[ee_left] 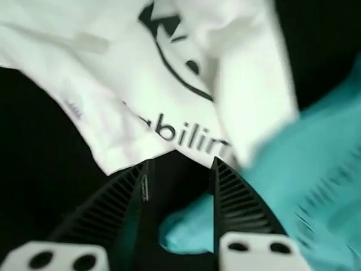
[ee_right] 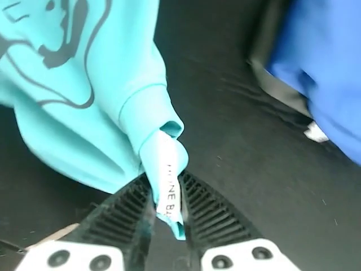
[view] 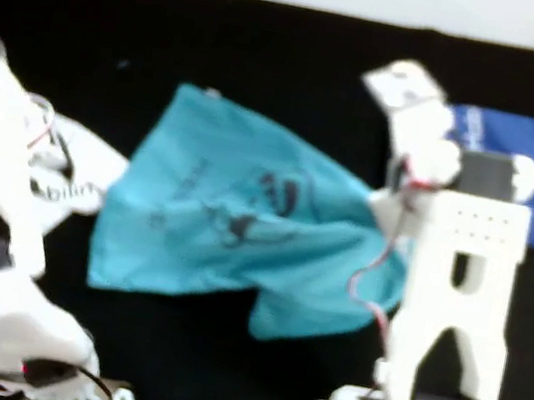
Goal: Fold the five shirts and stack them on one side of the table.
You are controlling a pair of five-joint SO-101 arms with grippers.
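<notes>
At the right gripper [ee_right: 165, 179]: clenched on a bunched hem of the teal shirt [view: 234, 215], with a white label [ee_right: 169, 192] pinched between the black ribbed fingers.
Teal shirt near that grip: the cloth rises from the jaws as a narrow fold and widens out over the table [view: 269, 50]; a dark print shows on its front.
Teal shirt as a whole: rumpled and spread across the middle of the table, between the two arms. Its right edge is drawn towards the right arm [view: 461, 279].
Left gripper [ee_left: 181, 164]: released, its fingers well apart with nothing caught between them. It sits low over the cloth, with a bit of teal fabric beneath the gap.
White shirt [ee_left: 169, 68]: just ahead of the left gripper's fingertips, crumpled, dark lettering facing up. It lies on the left side of the table, touching the teal shirt's left edge.
Blue shirt [view: 505, 155]: a compact bundle at the far right of the table, behind the right arm and apart from the teal shirt.
Table: black, covered in dark cloth.
</notes>
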